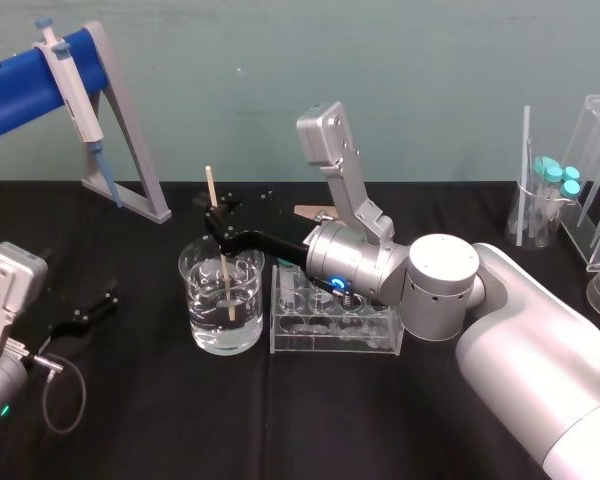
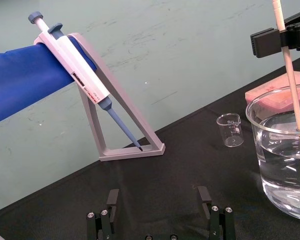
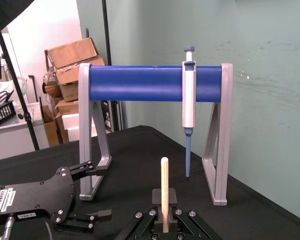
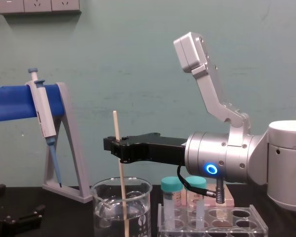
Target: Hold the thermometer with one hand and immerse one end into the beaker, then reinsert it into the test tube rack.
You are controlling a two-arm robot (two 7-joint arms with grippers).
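My right end effector (image 1: 218,222) was pinching the thermometer (image 1: 221,255) on its upper part. Rod near upright, lower end dipped in the water of the beaker (image 1: 245,310), just left of the test tube rack (image 1: 330,340) on the desk (image 1: 130,430). Rod looked v. thin, light, stiff, prob. fragile & slick where wet, so light squeeze, hold high above the wet part for re-racking. Left end effector (image 2: 159,200) sat parked low at left, fingers spread, holding nothing.
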